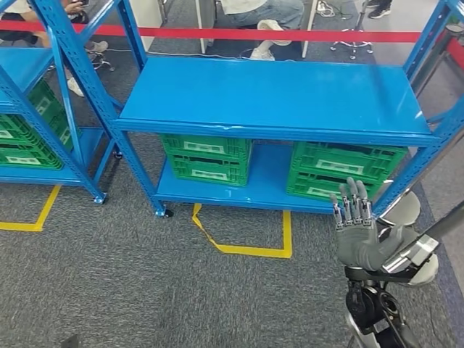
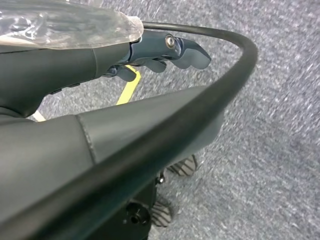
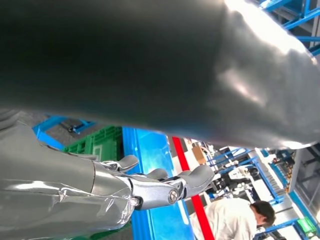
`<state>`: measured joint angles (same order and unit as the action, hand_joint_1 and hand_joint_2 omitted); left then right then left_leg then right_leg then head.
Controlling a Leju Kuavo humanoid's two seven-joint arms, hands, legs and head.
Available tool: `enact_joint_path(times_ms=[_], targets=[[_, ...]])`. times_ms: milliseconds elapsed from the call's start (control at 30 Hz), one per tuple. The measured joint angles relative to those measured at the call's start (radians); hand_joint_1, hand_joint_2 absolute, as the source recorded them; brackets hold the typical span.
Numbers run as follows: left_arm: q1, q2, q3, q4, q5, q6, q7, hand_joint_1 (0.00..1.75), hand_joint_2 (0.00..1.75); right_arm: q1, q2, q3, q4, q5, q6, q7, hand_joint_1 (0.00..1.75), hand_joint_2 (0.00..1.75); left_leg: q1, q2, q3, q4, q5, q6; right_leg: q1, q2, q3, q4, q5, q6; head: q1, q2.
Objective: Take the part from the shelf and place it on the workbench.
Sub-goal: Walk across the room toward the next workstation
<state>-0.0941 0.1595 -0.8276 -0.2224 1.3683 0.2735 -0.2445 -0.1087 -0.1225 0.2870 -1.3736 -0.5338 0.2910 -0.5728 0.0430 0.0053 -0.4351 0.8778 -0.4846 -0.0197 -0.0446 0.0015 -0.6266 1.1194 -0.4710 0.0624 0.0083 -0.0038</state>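
Note:
A blue shelf (image 1: 273, 94) stands in front of me on the grey carpet. Under its upper board sit two stacks of two green crates (image 1: 208, 158) (image 1: 339, 170) on the lower board. My right hand (image 1: 355, 232) is raised at the lower right, in front of the right stack, palm toward me, fingers straight and apart, holding nothing. In the right wrist view the right hand (image 3: 151, 187) reaches toward the blue shelf (image 3: 151, 150) and a green crate (image 3: 102, 142). My left hand (image 2: 162, 50) hangs over the carpet with its dark fingers stretched out and nothing in them.
A second blue shelf (image 1: 32, 72) with green crates stands at the left. Yellow tape (image 1: 251, 250) marks the floor before the shelf. Red barrier tape (image 1: 246, 33) runs behind it, with seated people (image 1: 262, 14) beyond. A person (image 3: 241, 215) in white is behind the tape.

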Motion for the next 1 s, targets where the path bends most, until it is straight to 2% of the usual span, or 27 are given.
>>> enact_joint_path(times_ms=[33,67,100,133,200,233,267,300,367,400,433,467,500,533,567,600,667,700,767,833,900,1000], targets=[[0.001,0.001,0.001,0.001,0.000,0.000,0.000,0.00,0.00,-0.001,0.000,0.000,0.003,0.000,0.000,0.000,0.00,0.00,0.002,-0.002,0.003,0.007,-0.009,-0.010,-0.002,0.000,0.033,-0.061,0.021,0.007,0.006,0.000],[0.000,0.001,0.001,0.001,0.001,0.000,0.000,0.00,0.00,-0.004,0.000,0.001,0.005,0.000,0.000,-0.001,0.00,0.00,0.003,-0.003,0.003,0.017,-0.018,-0.019,-0.002,0.001,0.060,-0.109,0.027,0.006,0.013,0.000],[-0.001,0.002,0.001,0.002,0.001,0.000,-0.001,0.00,0.00,-0.005,0.000,0.001,0.007,0.000,-0.001,0.000,0.00,0.00,0.002,-0.003,0.000,0.024,-0.024,-0.027,-0.001,0.002,0.073,-0.132,0.020,-0.002,0.016,0.000],[-0.003,0.002,0.002,0.002,0.001,0.000,-0.002,0.00,0.00,-0.006,0.000,0.002,0.010,0.001,-0.006,0.003,0.00,0.00,0.000,-0.004,-0.003,0.028,-0.026,-0.033,0.003,0.004,0.077,-0.133,0.007,-0.014,0.015,0.000],[-0.005,0.000,0.002,0.002,0.001,0.000,-0.003,0.00,0.00,-0.007,0.000,0.002,0.019,0.021,-0.038,0.020,0.00,0.00,0.003,-0.004,-0.003,0.032,-0.030,-0.040,0.006,0.007,0.079,-0.131,-0.002,-0.040,0.003,0.000],[-0.006,-0.001,0.002,0.002,0.002,0.000,-0.003,0.00,0.00,-0.009,0.000,0.002,0.026,0.043,-0.069,0.034,0.00,0.00,0.004,-0.003,-0.009,0.047,-0.037,-0.041,0.007,0.008,0.084,-0.131,-0.006,-0.048,-0.004,0.000],[-0.006,-0.001,0.002,0.002,0.003,0.000,-0.003,0.00,0.00,-0.013,0.000,0.002,0.036,0.074,-0.110,0.054,0.00,0.00,0.004,-0.003,-0.027,0.085,-0.051,-0.042,0.008,0.008,0.091,-0.134,-0.010,-0.056,-0.010,0.000],[-0.007,-0.002,0.002,0.002,0.004,0.000,-0.004,0.00,0.00,-0.016,0.000,0.002,0.052,0.109,-0.157,0.077,0.00,0.44,0.002,-0.003,-0.062,0.146,-0.072,-0.040,0.009,0.008,0.098,-0.136,-0.014,-0.062,-0.018,0.000],[-0.006,-0.002,0.002,0.002,0.006,0.000,-0.005,0.00,0.00,-0.023,0.000,0.003,0.100,0.177,-0.247,0.123,0.00,1.31,-0.005,-0.003,-0.172,0.306,-0.111,-0.034,0.015,0.007,0.108,-0.138,-0.024,-0.071,-0.033,0.000],[-0.005,-0.003,0.002,0.002,0.006,-0.001,-0.005,0.00,0.00,-0.023,0.000,0.003,0.132,0.202,-0.282,0.143,0.00,1.75,-0.010,-0.003,-0.221,0.361,-0.112,-0.029,0.019,0.007,0.115,-0.139,-0.031,-0.075,-0.039,0.000],[-0.003,-0.004,0.002,0.002,0.006,-0.002,-0.005,0.00,0.00,-0.025,0.000,0.004,0.168,0.224,-0.310,0.163,0.00,1.75,-0.014,-0.003,-0.252,0.379,-0.091,-0.021,0.024,0.008,0.124,-0.139,-0.039,-0.078,-0.043,0.000],[-0.001,-0.004,0.002,0.002,0.006,-0.003,-0.005,0.00,0.00,-0.028,0.000,0.005,0.210,0.243,-0.332,0.182,0.00,1.75,-0.020,-0.004,-0.262,0.352,-0.048,-0.010,0.028,0.009,0.135,-0.140,-0.047,-0.079,-0.047,0.000],[0.001,-0.004,0.002,0.002,0.005,-0.004,-0.005,0.00,0.00,-0.033,0.000,0.007,0.260,0.258,-0.346,0.197,0.00,1.75,-0.029,-0.004,-0.252,0.290,0.008,0.004,0.032,0.011,0.147,-0.141,-0.056,-0.080,-0.051,0.000],[0.002,-0.002,0.002,0.003,0.003,-0.005,-0.005,0.00,0.00,-0.039,0.000,0.010,0.317,0.270,-0.354,0.206,0.00,1.75,-0.036,-0.004,-0.234,0.226,0.052,0.021,0.034,0.011,0.157,-0.144,-0.065,-0.080,-0.053,0.000],[0.001,-0.001,0.002,0.004,0.000,-0.006,-0.005,0.00,0.00,-0.043,0.000,0.014,0.375,0.278,-0.355,0.210,0.00,1.75,-0.044,-0.005,-0.214,0.172,0.078,0.035,0.036,0.011,0.165,-0.149,-0.073,-0.078,-0.054,0.000],[0.001,0.000,0.002,0.004,-0.003,-0.007,-0.006,0.00,0.00,-0.045,0.000,0.017,0.430,0.284,-0.350,0.215,0.00,1.75,-0.050,-0.005,-0.197,0.133,0.085,0.044,0.035,0.009,0.170,-0.154,-0.078,-0.074,-0.055,0.000],[0.000,0.001,0.002,0.004,-0.008,-0.008,-0.007,0.00,0.00,-0.047,-0.001,0.024,0.527,0.294,-0.342,0.246,0.00,1.75,-0.057,-0.005,-0.174,0.106,0.070,0.050,0.032,0.007,0.182,-0.171,-0.082,-0.063,-0.057,0.000],[0.001,0.001,0.002,0.004,-0.009,-0.009,-0.008,0.00,0.00,-0.048,-0.003,0.028,0.572,0.299,-0.342,0.267,0.00,1.75,-0.057,-0.005,-0.164,0.094,0.069,0.046,0.032,0.006,0.192,-0.181,-0.083,-0.058,-0.059,0.000],[0.004,0.002,0.002,0.005,-0.011,-0.012,-0.009,0.00,0.00,-0.047,-0.008,0.037,0.657,0.310,-0.347,0.309,0.00,1.75,-0.052,-0.006,-0.147,0.081,0.070,0.033,0.035,0.005,0.211,-0.197,-0.080,-0.057,-0.057,0.000],[0.002,0.001,0.002,0.005,-0.013,-0.015,-0.010,0.00,0.87,-0.044,-0.010,0.049,0.730,0.324,-0.354,0.348,0.00,1.75,-0.048,-0.010,-0.134,0.076,0.064,0.021,0.037,0.003,0.224,-0.201,-0.074,-0.059,-0.052,0.000],[0.001,0.000,0.002,0.005,-0.014,-0.016,-0.009,0.00,1.75,-0.039,-0.010,0.061,0.791,0.336,-0.358,0.385,0.00,1.75,-0.046,-0.012,-0.126,0.074,0.050,0.020,0.038,0.003,0.231,-0.201,-0.075,-0.058,-0.043,0.000],[0.002,-0.003,0.002,0.005,-0.019,-0.010,-0.007,0.00,1.75,-0.025,-0.011,0.077,0.871,0.340,-0.347,0.427,0.00,1.75,-0.046,-0.011,-0.120,0.074,0.039,0.024,0.038,0.003,0.237,-0.201,-0.076,-0.059,-0.030,0.000]])
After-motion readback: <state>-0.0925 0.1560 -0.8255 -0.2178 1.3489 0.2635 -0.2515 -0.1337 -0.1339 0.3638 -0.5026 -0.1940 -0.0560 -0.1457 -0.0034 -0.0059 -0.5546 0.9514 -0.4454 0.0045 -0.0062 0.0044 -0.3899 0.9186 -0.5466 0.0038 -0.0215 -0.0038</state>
